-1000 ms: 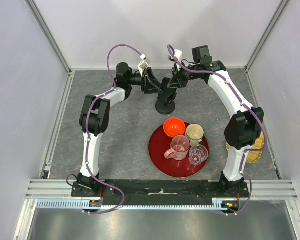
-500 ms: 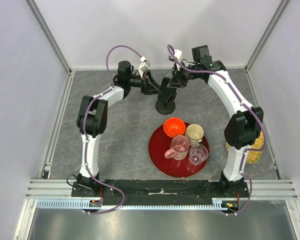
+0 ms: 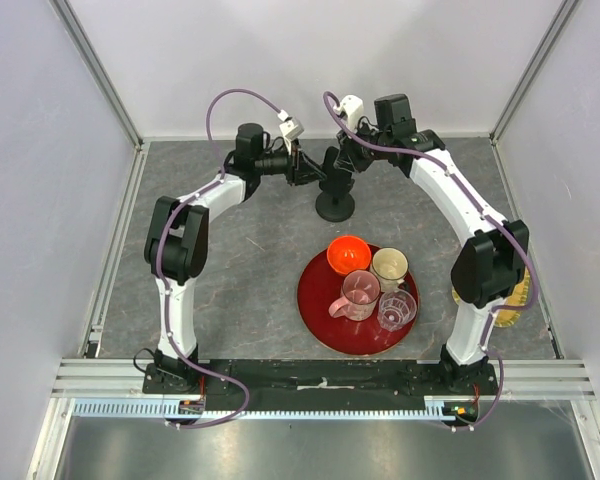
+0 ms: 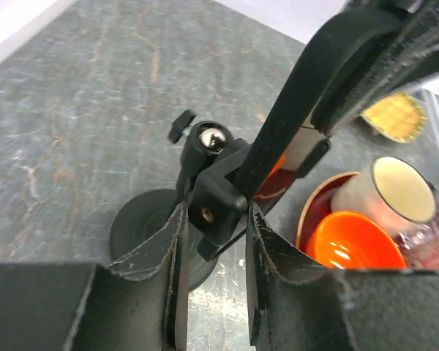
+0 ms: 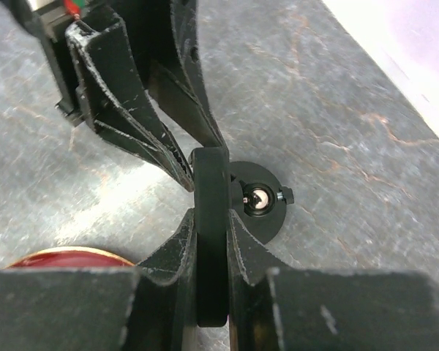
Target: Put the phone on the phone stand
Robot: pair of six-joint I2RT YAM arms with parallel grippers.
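Observation:
The phone stand [image 3: 335, 208] stands at the back middle of the table, with its disc base [image 4: 143, 227], ball joint [image 4: 212, 139] and cradle block [image 4: 218, 194] in the left wrist view. My left gripper [image 4: 216, 219] is closed around the cradle block. My right gripper [image 5: 211, 219] is shut on the phone [image 5: 211, 241], seen edge-on above the stand's base [image 5: 267, 219]. In the left wrist view the phone [image 4: 293, 110] slants from the cradle up to the right. From above, the left gripper [image 3: 315, 172] and right gripper [image 3: 347, 160] meet over the stand.
A red round tray [image 3: 315, 300] lies in front of the stand. It holds an orange bowl [image 3: 348, 254], a cream cup [image 3: 389, 268], a pink pitcher [image 3: 360, 292] and a clear cup [image 3: 397, 310]. A yellow object [image 3: 515, 295] lies by the right arm.
Both grippers have shifted slightly toward the back wall. The stand's base has moved a little back and right with them. The left gripper has closed further; the right grip is unchanged.

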